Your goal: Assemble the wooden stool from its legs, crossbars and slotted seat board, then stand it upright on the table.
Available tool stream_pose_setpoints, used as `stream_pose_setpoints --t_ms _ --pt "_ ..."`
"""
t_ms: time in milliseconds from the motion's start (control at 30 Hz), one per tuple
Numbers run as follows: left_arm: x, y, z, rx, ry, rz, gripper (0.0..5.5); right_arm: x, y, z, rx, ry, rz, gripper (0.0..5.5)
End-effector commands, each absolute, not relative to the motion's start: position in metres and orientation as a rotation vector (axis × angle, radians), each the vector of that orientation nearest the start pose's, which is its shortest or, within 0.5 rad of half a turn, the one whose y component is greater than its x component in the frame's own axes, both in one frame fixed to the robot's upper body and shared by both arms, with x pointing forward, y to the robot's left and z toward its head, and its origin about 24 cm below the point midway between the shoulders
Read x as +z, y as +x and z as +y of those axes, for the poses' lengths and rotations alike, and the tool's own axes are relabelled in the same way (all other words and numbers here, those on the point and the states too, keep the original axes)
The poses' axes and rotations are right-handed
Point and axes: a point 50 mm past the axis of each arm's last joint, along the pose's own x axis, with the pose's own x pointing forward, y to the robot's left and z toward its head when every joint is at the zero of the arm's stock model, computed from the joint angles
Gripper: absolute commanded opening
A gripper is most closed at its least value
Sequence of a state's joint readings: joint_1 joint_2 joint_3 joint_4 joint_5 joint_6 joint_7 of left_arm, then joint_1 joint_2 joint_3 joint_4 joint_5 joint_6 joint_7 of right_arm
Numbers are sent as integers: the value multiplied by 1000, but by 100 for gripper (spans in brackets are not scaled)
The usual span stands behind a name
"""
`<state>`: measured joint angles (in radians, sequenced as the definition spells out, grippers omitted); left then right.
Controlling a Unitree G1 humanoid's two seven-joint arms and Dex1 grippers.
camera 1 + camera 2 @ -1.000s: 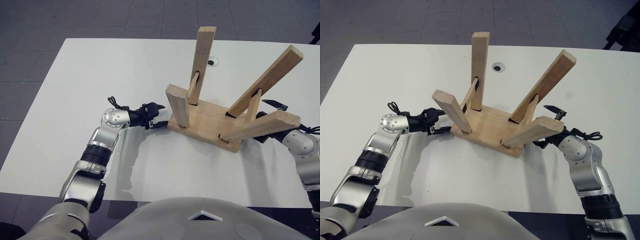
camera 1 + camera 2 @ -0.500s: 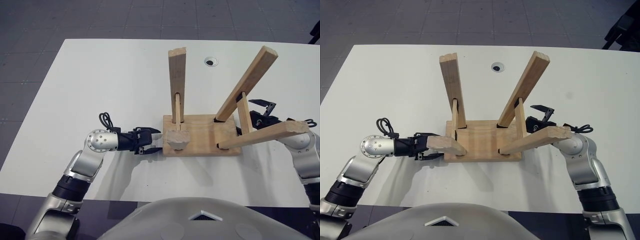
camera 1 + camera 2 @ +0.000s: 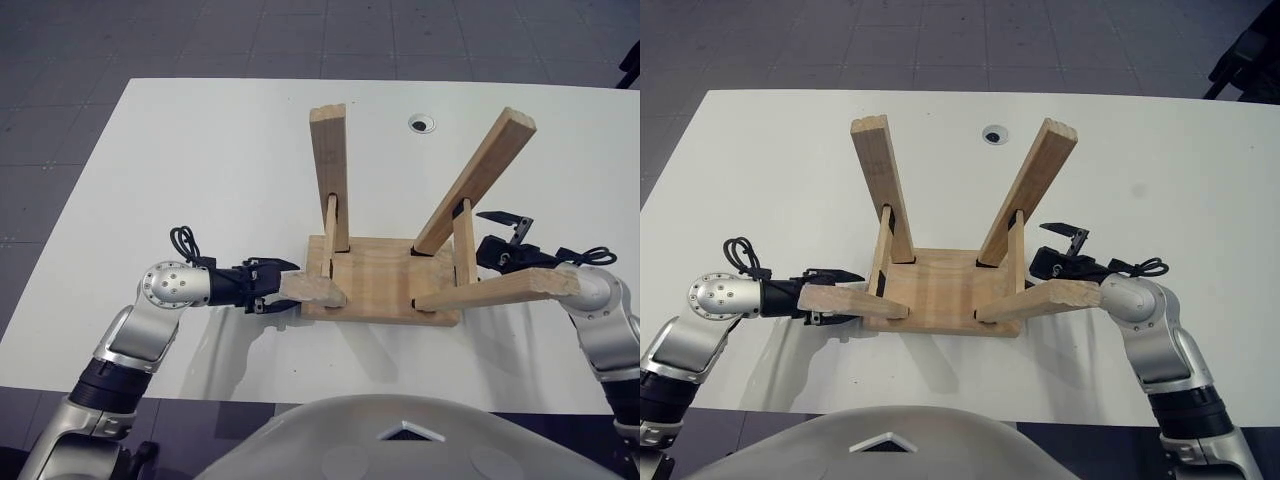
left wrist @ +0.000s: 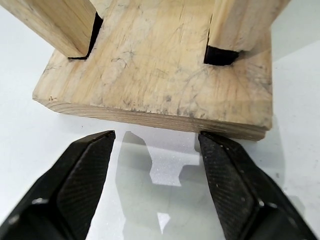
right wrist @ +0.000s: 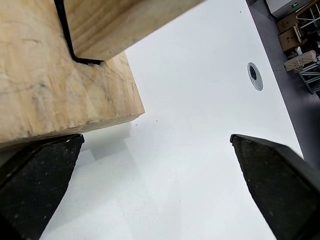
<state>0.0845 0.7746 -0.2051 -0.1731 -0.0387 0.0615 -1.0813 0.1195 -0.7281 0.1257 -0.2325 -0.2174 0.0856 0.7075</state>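
Between the two sets of jaws: wooden stool point(image 3: 385, 285), upside down on the white table point(image 3: 200, 150), seat board point(image 3: 945, 295) flat on the top, four legs pointing up and outward. Farther off than either pair of jaws, rising steeply: far left leg point(image 3: 880, 170) and far right leg point(image 3: 1032, 185). Leaning low toward the robot: near left leg point(image 3: 845, 300), passing right over the left jaws, and near right leg point(image 3: 1045, 298), just on the robot's side of the right jaws. On each side, a thin crossbar point(image 3: 880, 250) joining far leg to near leg.

Left gripper point(image 4: 157, 136): spread apart, holding nothing, low over the table, fingers point(image 4: 82, 180) aimed at the board's short edge. Tips right at that edge; contact cannot be told.

Right gripper point(image 5: 157, 137): gaping wide, holding nothing, at the opposite short edge. One finger point(image 5: 35, 185) tucked just beside the board's corner, the other well out over bare table. Beyond these jaws, a round cable hole point(image 5: 255, 76) in the tabletop.
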Motion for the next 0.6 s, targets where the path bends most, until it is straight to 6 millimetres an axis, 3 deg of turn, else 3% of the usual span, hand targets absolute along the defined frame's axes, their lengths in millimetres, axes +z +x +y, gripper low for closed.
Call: stream_pose_setpoints --t_ms 33,167,300,467,600 --pt "60 208 200 -1215 596 358 310 64 218 -232 759 -866 334 546" --pt "79 230 215 -1076 542 300 310 84 224 -265 630 -854 345 546" --pt "101 240 234 -1060 451 273 335 91 216 -287 583 -779 384 550" --pt "115 224 261 -1119 441 338 419 108 186 -320 645 -646 464 550" --pt "120 215 277 -1147 474 410 486 113 153 -330 849 -576 590 550"
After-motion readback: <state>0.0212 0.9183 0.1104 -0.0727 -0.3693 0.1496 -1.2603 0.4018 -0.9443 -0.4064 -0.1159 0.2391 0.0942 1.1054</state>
